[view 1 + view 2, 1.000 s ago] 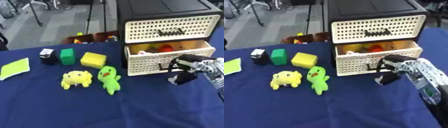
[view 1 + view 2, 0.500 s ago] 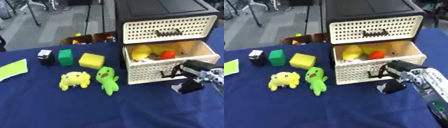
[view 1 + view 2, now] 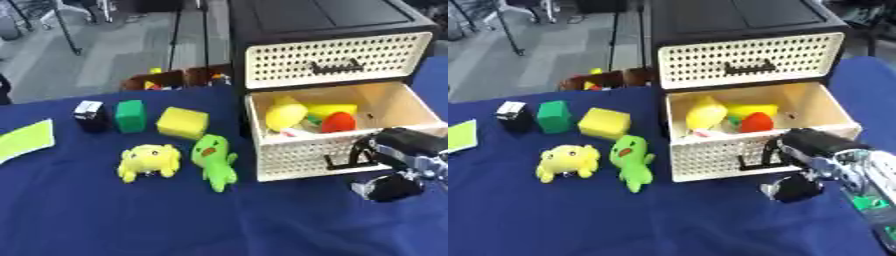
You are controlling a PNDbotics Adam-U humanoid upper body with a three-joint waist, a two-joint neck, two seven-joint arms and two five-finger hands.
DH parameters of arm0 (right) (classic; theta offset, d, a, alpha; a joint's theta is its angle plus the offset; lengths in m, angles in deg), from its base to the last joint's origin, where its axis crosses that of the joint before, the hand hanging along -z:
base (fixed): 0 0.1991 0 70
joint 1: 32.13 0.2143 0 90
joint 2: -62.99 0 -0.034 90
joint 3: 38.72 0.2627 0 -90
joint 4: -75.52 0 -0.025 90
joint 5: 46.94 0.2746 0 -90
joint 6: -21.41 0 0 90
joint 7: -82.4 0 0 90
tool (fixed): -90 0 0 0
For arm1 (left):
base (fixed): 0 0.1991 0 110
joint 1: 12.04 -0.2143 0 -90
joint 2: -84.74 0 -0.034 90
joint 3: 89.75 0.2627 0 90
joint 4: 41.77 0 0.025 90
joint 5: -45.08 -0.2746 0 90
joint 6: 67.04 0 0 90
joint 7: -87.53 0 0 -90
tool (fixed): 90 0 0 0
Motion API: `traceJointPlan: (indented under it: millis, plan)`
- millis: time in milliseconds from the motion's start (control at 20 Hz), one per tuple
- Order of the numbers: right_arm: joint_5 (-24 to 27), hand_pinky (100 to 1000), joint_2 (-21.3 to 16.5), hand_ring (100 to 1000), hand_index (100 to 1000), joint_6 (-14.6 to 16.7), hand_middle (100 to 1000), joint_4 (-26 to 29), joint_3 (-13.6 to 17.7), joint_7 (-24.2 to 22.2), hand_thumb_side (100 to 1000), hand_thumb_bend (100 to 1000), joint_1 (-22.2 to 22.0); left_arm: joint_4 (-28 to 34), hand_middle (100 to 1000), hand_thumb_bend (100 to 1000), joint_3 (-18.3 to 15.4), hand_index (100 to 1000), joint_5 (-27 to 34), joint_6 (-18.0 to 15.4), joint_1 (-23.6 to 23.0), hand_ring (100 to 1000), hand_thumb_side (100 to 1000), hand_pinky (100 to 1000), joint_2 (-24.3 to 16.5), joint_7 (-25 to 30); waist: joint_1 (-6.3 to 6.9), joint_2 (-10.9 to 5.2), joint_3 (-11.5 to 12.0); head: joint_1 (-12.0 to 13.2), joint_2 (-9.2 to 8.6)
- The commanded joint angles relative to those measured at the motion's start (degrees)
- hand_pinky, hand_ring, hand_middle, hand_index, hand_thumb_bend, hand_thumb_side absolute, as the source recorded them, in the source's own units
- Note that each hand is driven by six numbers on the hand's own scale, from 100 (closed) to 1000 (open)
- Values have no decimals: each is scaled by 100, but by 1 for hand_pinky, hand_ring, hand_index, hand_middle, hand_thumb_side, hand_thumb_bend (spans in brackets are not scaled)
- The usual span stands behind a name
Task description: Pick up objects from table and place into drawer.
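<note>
A black cabinet with cream perforated drawers stands at the back right. Its lower drawer (image 3: pixel 306 157) is pulled out and holds a yellow piece (image 3: pixel 285 112), a red piece (image 3: pixel 338 121) and other small things. My right hand (image 3: pixel 822 146) is at the drawer's front, fingers curled round the dark handle (image 3: pixel 754 160), thumb hanging below. On the blue table (image 3: pixel 131 220) lie a green plush (image 3: pixel 214 161), a yellow plush (image 3: pixel 149 161), a yellow block (image 3: pixel 182 122), a green block (image 3: pixel 131 116) and a small black-and-white cube (image 3: pixel 90 115). My left hand is out of sight.
The upper drawer (image 3: pixel 337 60) is shut. A flat yellow-green sheet (image 3: pixel 24 141) lies at the table's left edge. Behind the table's far edge stand brown boxes (image 3: pixel 175 80) with coloured things, and stand legs on the grey floor.
The lower drawer has slid farther out toward me with my right hand on its handle, showing more of its contents. The toys on the table stay put.
</note>
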Motion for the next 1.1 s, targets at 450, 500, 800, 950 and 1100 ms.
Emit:
traceJointPlan:
  millis: [450, 500, 800, 950, 1100]
  plan:
    - [-172, 100, -193, 193, 726, 3, 100, 219, 111, -29, 485, 185, -100, 101, 823, 222, -69, 888, -14, -6, 48, 804, 1000, 722, -134, -43, -6, -149, -33, 22, -94]
    - [-177, 100, -190, 192, 728, 12, 100, 219, 120, 2, 489, 186, -99, 101, 823, 222, -67, 888, -14, -3, 48, 804, 1000, 722, -133, -43, -5, -148, -38, 21, -95]
    - [-258, 100, -259, 179, 742, 215, 100, 219, 349, 679, 557, 180, 112, 101, 823, 220, -66, 888, -17, 1, 40, 804, 1000, 722, -148, -38, -3, -158, -44, 64, -65]
    - [-310, 100, -362, 174, 746, 326, 100, 219, 501, 1091, 584, 177, 243, 101, 823, 219, -66, 887, -21, 2, 40, 804, 1000, 722, -158, -37, -12, -165, -49, 111, -50]
    - [-265, 100, -454, 169, 744, 380, 100, 219, 667, 1564, 589, 187, 388, 101, 823, 219, -65, 887, -24, 5, 38, 804, 1000, 722, -164, -37, -22, -174, -57, 210, -37]
